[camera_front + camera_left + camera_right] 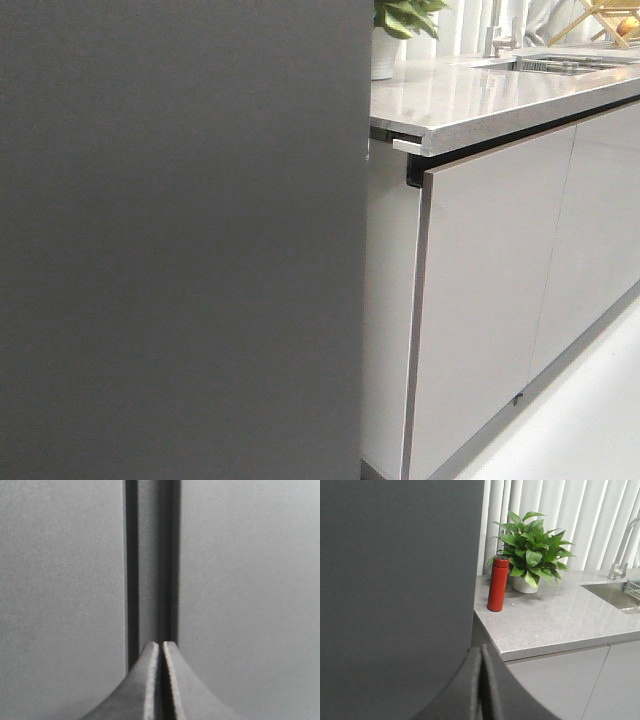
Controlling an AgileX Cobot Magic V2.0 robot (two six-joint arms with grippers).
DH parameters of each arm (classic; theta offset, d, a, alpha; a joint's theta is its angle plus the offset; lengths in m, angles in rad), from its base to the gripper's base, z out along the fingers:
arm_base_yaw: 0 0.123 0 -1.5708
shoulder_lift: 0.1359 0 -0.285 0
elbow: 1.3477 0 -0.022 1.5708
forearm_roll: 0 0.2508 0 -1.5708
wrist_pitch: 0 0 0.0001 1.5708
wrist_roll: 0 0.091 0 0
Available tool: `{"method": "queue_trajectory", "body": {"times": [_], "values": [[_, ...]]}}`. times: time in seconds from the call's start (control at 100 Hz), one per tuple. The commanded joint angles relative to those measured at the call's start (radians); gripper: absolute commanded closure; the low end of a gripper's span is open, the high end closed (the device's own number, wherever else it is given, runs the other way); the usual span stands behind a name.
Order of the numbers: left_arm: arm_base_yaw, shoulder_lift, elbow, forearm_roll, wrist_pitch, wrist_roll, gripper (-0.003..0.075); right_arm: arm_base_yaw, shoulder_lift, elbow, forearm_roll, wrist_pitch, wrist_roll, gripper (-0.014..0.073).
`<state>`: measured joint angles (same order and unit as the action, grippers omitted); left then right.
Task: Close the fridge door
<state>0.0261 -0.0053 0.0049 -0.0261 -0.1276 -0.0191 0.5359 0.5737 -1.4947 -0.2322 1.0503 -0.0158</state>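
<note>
- Fridge door (180,240) — flat matte dark grey face fills the left of the front view, beside the pale cabinet door (480,300) under the countertop (480,95).
- Left gripper (161,647) — fingers pressed together, tips at a dark vertical seam between grey panels.
- Right gripper (481,652) — fingers together, holding nothing, near the door's edge.
- Red flask (498,583) stands beside a potted plant (532,550).

Fridge door (180,240): flat matte dark grey outer face, standing upright and filling the left half of the front view. Its straight vertical edge is sitting just beside the cabinet run. Inner side is not showing.
</note>
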Motion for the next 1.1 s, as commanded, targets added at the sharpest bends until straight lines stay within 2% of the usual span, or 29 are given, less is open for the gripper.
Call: {"method": "queue_trajectory", "body": {"times": [0.0, 0.08, 0.22, 0.36, 0.42, 0.57, 0.66, 0.91, 1.09], "values": [[-0.001, -0.011, 0.035, -0.004, -0.072, -0.004, 0.0740, -0.007, 0.013, -0.013, -0.071, -0.072, -0.055, 0.0638], [-0.001, -0.011, 0.035, -0.004, -0.072, -0.004, 0.0740, -0.007, 0.011, -0.013, -0.137, -0.072, -0.060, 0.0638], [-0.001, -0.011, 0.035, -0.004, -0.072, -0.004, 0.0740, -0.017, 0.006, 0.003, -0.139, -0.075, -0.060, 0.0638], [-0.001, -0.011, 0.035, -0.004, -0.072, -0.004, 0.0740, -0.092, -0.034, 0.100, -0.142, -0.153, -0.055, 0.0638], [-0.001, -0.011, 0.035, -0.004, -0.072, -0.004, 0.0740, -0.137, -0.067, 0.191, -0.140, -0.230, -0.026, 0.0638], [-0.001, -0.011, 0.035, -0.004, -0.072, -0.004, 0.0740, -0.277, -0.180, 0.473, -0.136, -0.546, 0.179, 0.0638], [-0.001, -0.011, 0.035, -0.004, -0.072, -0.004, 0.0740, -0.358, -0.242, 0.654, -0.102, -0.687, 0.272, 0.0638], [-0.001, -0.011, 0.035, -0.004, -0.072, -0.004, 0.0740, -0.556, -0.380, 1.110, 0.011, -0.848, 0.283, 0.0638], [-0.001, -0.011, 0.035, -0.004, -0.072, -0.004, 0.0740, -0.657, -0.493, 1.393, 0.035, -1.050, 0.283, 0.0638]]}}
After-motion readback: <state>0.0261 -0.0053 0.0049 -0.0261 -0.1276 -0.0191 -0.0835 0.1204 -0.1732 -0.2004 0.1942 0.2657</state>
